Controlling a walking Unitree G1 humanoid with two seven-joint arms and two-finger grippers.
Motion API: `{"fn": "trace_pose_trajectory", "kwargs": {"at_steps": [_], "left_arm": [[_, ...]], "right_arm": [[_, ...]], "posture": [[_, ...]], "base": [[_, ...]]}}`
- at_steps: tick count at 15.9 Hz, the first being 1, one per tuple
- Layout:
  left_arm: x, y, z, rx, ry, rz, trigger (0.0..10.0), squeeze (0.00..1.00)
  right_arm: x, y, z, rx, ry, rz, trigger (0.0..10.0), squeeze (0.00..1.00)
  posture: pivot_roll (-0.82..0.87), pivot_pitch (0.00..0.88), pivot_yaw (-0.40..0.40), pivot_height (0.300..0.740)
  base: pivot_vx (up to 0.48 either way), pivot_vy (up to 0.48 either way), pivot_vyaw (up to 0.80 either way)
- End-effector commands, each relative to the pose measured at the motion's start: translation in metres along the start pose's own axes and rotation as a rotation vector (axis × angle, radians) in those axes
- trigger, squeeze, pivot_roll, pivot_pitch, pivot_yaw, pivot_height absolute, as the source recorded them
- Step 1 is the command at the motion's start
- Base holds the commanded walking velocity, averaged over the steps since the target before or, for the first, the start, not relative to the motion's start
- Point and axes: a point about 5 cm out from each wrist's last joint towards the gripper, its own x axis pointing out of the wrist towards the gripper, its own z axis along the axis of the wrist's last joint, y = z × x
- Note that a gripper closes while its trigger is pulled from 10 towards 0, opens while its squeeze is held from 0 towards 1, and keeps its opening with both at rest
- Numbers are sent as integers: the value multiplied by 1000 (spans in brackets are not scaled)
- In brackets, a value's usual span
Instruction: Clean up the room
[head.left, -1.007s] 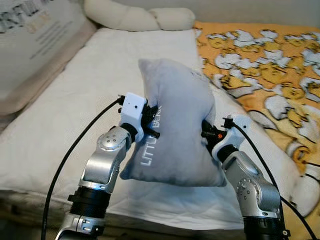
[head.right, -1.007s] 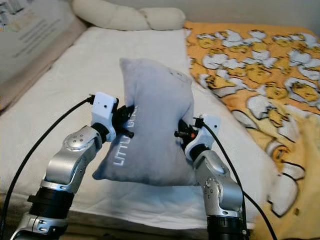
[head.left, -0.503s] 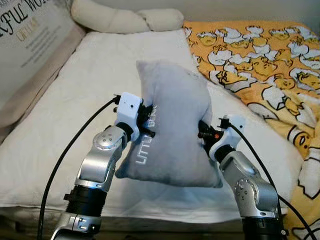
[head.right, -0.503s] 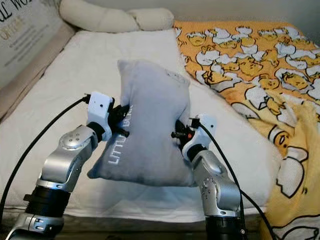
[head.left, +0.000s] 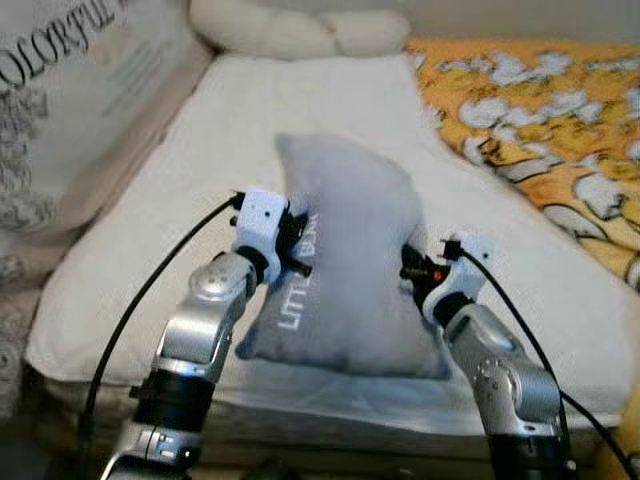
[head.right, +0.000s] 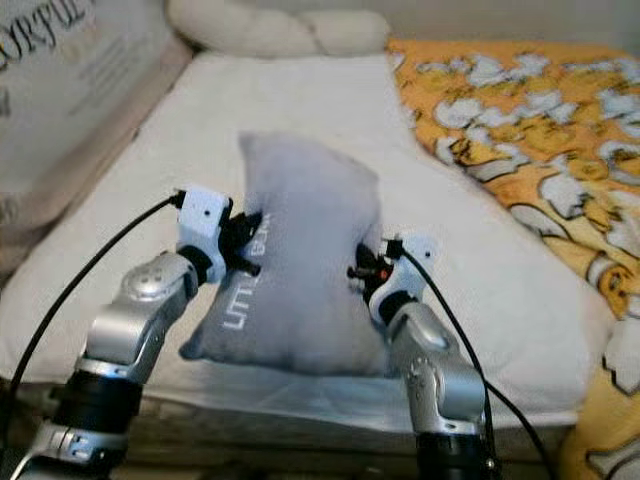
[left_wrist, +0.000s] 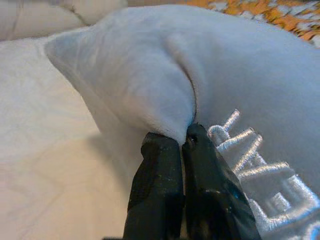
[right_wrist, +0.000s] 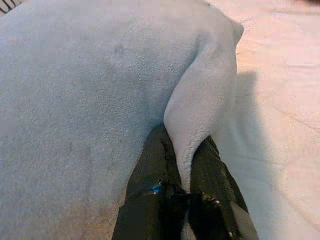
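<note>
Grey pillow (head.left: 345, 265) held upright above the near edge of the bed (head.left: 150, 250), between both arms. Left hand (left_wrist: 182, 142) pinches a fold of fabric on the pillow's lettered side, fingers (left_wrist: 155, 185) pressed together on it; right hand (right_wrist: 187, 167) is clamped on a fold at the opposite side. A cream bolster (head.left: 300, 30) lies at the bed's far end, a yellow patterned blanket (head.left: 540, 120) to the right.

Grey cushion (head.left: 345, 265) with white lettering, upright, held above white mattress (head.left: 150, 230)
</note>
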Motion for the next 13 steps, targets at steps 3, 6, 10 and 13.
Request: {"fn": "trace_pose_trajectory", "kwargs": {"at_steps": [3, 6, 10, 13], "left_arm": [[0, 3, 5, 13, -16, 10, 10000, 0], [-1, 4, 4, 12, -13, 13, 10000, 0], [-2, 5, 2, 10, -10, 18, 10000, 0], [-2, 5, 1, 10, -10, 21, 10000, 0]], "right_arm": [[1, 7, 4, -1, -20, 24, 10000, 0], [2, 8, 3, -8, -13, 29, 10000, 0], [2, 7, 4, -22, -8, 29, 10000, 0], [2, 7, 3, -26, -3, 32, 10000, 0]], "posture": [[-88, 0, 48, 740], [-85, 0, 42, 740], [-86, 0, 35, 740], [-86, 0, 33, 740]], "base": [[0, 287, 0], [0, 290, -742], [0, 288, 0], [0, 289, 0]]}}
